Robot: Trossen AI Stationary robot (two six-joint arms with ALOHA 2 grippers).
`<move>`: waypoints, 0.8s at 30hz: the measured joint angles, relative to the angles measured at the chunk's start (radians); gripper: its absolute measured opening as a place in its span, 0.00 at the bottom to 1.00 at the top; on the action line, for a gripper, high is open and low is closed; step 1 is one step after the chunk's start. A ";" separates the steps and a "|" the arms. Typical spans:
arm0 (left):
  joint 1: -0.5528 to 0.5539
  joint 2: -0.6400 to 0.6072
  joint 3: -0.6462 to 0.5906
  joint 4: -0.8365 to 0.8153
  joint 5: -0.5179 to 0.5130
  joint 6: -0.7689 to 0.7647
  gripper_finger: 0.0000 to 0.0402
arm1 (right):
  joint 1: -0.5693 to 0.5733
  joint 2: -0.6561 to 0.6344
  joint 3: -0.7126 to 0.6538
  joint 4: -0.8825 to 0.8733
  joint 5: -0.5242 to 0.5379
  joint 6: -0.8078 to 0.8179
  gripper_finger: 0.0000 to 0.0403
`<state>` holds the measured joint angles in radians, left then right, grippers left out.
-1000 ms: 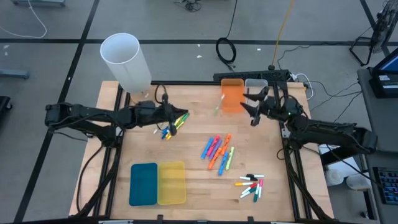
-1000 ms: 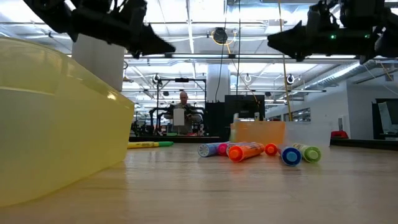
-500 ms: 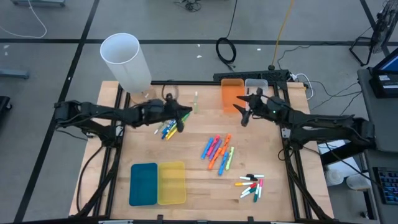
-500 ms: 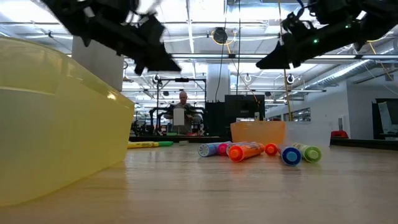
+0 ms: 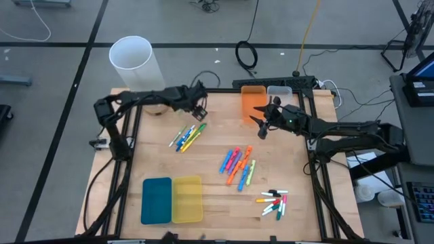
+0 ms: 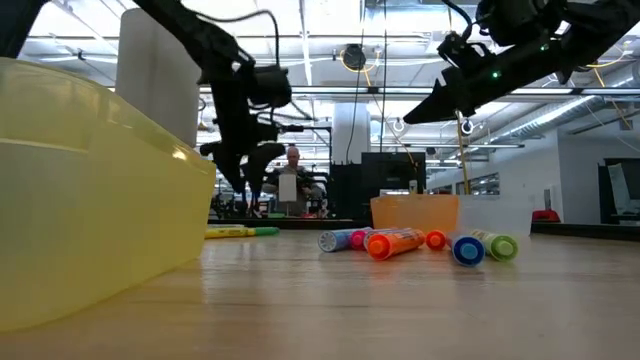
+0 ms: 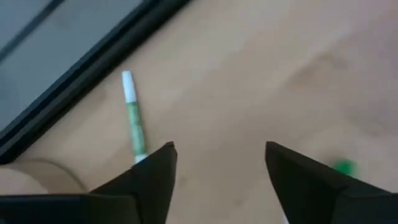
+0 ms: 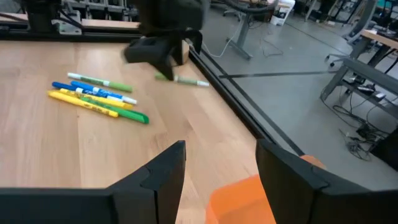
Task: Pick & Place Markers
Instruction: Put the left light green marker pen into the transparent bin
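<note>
Markers lie in three loose groups on the wooden table: yellow, green and blue ones (image 5: pixel 187 136) at the far left, orange, pink and blue ones (image 5: pixel 237 165) in the middle, and thin white ones (image 5: pixel 273 203) near the right. One green-and-white marker (image 7: pixel 132 118) lies alone by the far edge. My left gripper (image 5: pixel 199 108) hangs open above the table beside that single marker, fingers pointing down. My right gripper (image 5: pixel 260 129) hovers open beside the orange bin (image 5: pixel 253 102), over bare wood.
A clear bin (image 5: pixel 279 91) stands to the right of the orange one at the far edge. A blue bin (image 5: pixel 156 200) and a yellow bin (image 5: pixel 187 198) sit side by side at the near left. A tall white cylinder (image 5: pixel 135 64) stands at the far left corner.
My left gripper has pulled back from over the far-left marker group toward the table's far edge, tipped to point down, and opened. My right gripper has drifted a little toward the table's left and tipped downward, staying open.
</note>
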<state>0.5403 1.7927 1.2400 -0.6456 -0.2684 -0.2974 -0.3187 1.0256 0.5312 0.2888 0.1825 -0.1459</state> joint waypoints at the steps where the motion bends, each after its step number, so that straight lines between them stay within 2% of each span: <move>1: 0.030 0.006 0.000 -0.007 0.004 -0.006 0.65 | 0.000 -0.001 0.000 0.001 -0.001 0.000 0.46; 8: 0.176 0.020 0.000 -0.107 -0.006 -0.079 0.67 | 0.000 -0.002 0.000 -0.002 0.000 -0.022 0.46; 14: 0.203 0.025 -0.001 -0.105 -0.003 -0.059 0.67 | 0.000 -0.002 0.000 -0.002 0.000 -0.035 0.46; 21: 0.219 0.128 -0.002 -0.055 0.009 -0.045 0.68 | 0.000 -0.002 0.000 -0.002 -0.001 -0.001 0.46; 24: 0.227 0.145 0.002 -0.043 -0.018 -0.055 0.68 | 0.000 -0.002 -0.001 -0.002 -0.002 0.002 0.46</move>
<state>0.7670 1.9373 1.2418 -0.6886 -0.2865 -0.3520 -0.3183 1.0232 0.5304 0.2863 0.1810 -0.1436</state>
